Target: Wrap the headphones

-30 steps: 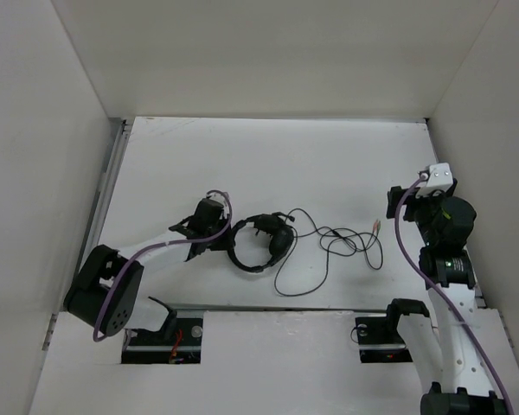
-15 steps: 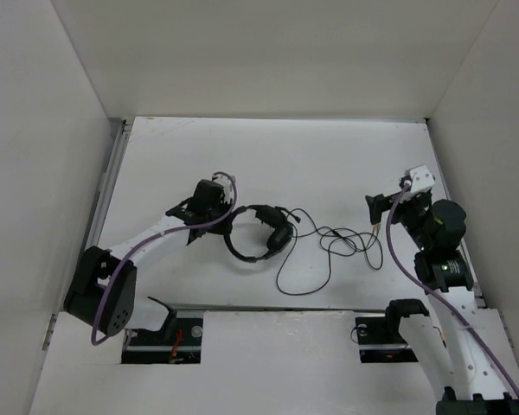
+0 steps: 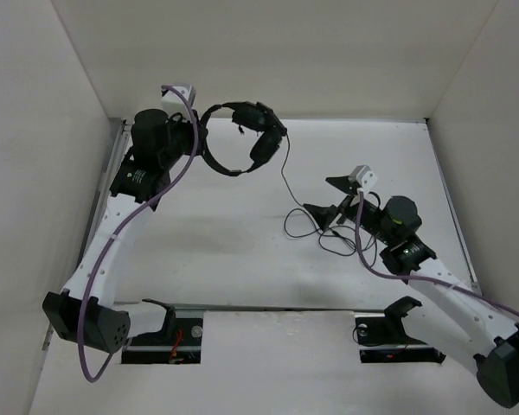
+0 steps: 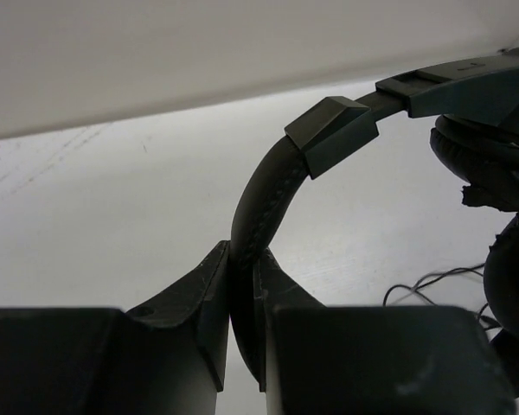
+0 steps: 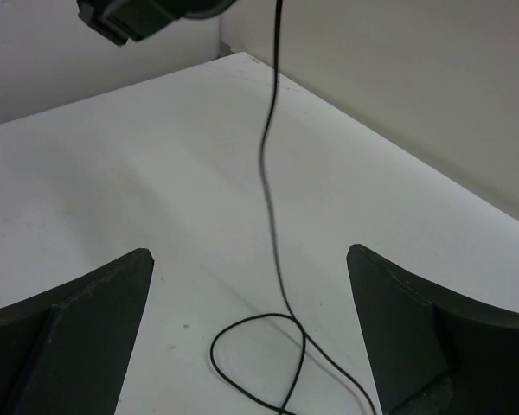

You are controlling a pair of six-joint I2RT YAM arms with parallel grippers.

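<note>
Band of headphones matt black, stitched, leather-look; slider hard smooth plastic. White table matt, faintly scuffed.

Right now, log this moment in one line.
left gripper: shut on headphones band, held above table | right gripper: open, facing hanging cable | cable end: looped on table

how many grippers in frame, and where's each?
2. Left gripper is raised near the far-left corner, shut on the headphones' band. Right gripper is open, raised at centre-right, facing the hanging cable.
</note>
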